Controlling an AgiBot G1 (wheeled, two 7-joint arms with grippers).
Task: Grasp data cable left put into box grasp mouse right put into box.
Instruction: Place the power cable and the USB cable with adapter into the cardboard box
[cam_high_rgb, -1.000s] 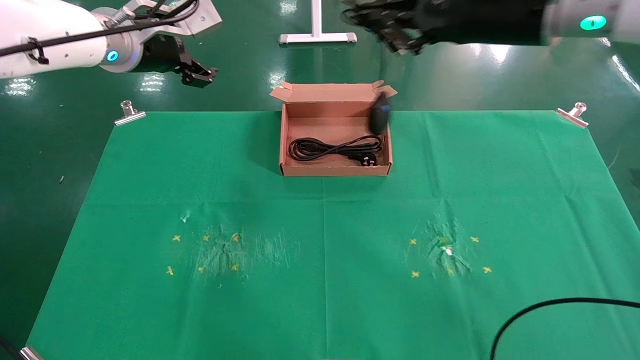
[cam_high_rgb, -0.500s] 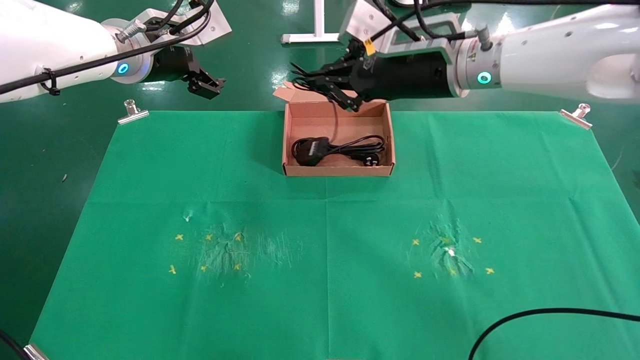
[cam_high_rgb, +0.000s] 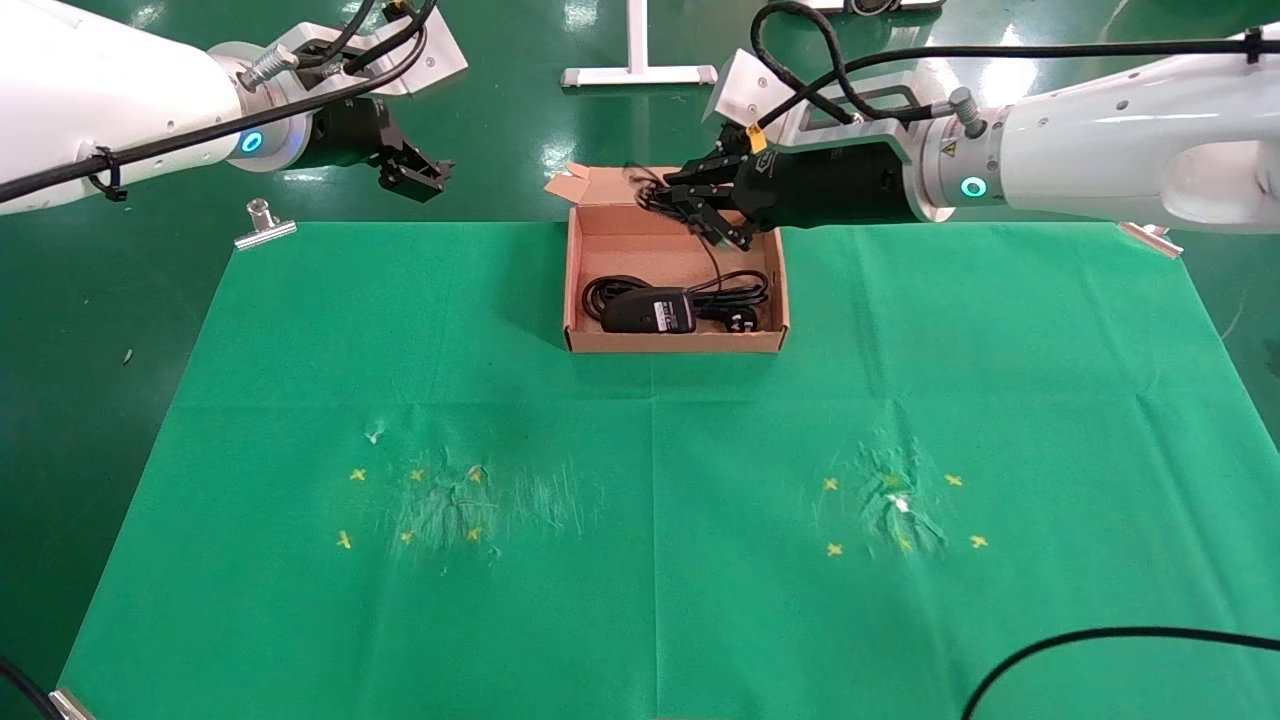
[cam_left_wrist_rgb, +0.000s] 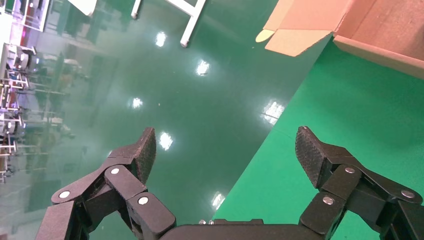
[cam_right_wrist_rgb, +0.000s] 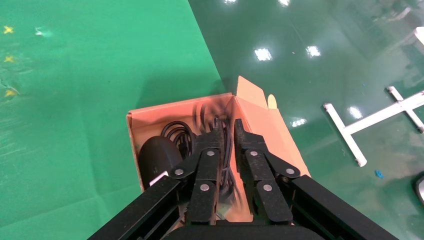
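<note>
The brown box (cam_high_rgb: 575, 290) stands at the back middle of the green cloth. Inside it lies the data cable (cam_high_rgb: 598, 292) in a coil, its plug (cam_high_rgb: 740, 320) to the right. The mouse (cam_high_rgb: 645, 312) rests on top of the cable, white label up. My right gripper (cam_high_rgb: 700, 205) hovers over the box's back part, shut on the mouse's thin cord (cam_high_rgb: 712, 258), which runs down to the mouse. The right wrist view shows the cord between the nearly closed fingers (cam_right_wrist_rgb: 212, 150), with the mouse (cam_right_wrist_rgb: 157, 155) and box (cam_right_wrist_rgb: 272, 132) below. My left gripper (cam_high_rgb: 415, 175) hangs open and empty beyond the back left edge.
Metal clips (cam_high_rgb: 262, 225) (cam_high_rgb: 1150, 235) hold the cloth's back corners. A white stand base (cam_high_rgb: 637, 72) sits on the floor behind the box. A black cable (cam_high_rgb: 1100, 640) crosses the front right. Yellow crosses (cam_high_rgb: 410, 505) (cam_high_rgb: 900, 510) mark the cloth.
The mouse went from hanging at the box's right back corner down into the box, onto the cable. My right gripper came lower over the box. The left arm barely shifted.
</note>
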